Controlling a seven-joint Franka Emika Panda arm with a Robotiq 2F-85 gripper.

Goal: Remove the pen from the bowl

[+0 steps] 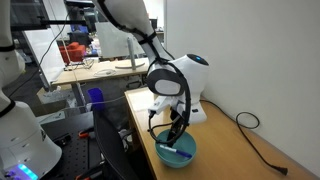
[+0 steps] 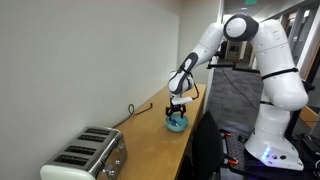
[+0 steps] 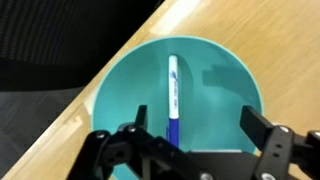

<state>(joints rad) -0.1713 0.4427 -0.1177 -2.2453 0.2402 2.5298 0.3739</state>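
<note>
Pen (image 3: 173, 100) lay flat on the floor of the teal bowl (image 3: 120, 90), seen in the wrist view with its whitish end pointing away from the camera and its dark blue end nearest the claw. The gripper (image 3: 195, 125) hung directly over the bowl with its jaws spread wide, one finger to each side of the pen and neither touching it. In both exterior views the bowl (image 1: 180, 155) (image 2: 176, 125) stood on the wooden table (image 2: 150, 145) near its edge, under the lowered gripper (image 1: 176, 135) (image 2: 176, 108). A black cable (image 1: 255, 135) trailed along the wall side. A silver toaster (image 2: 85, 155) stood well apart.
</note>
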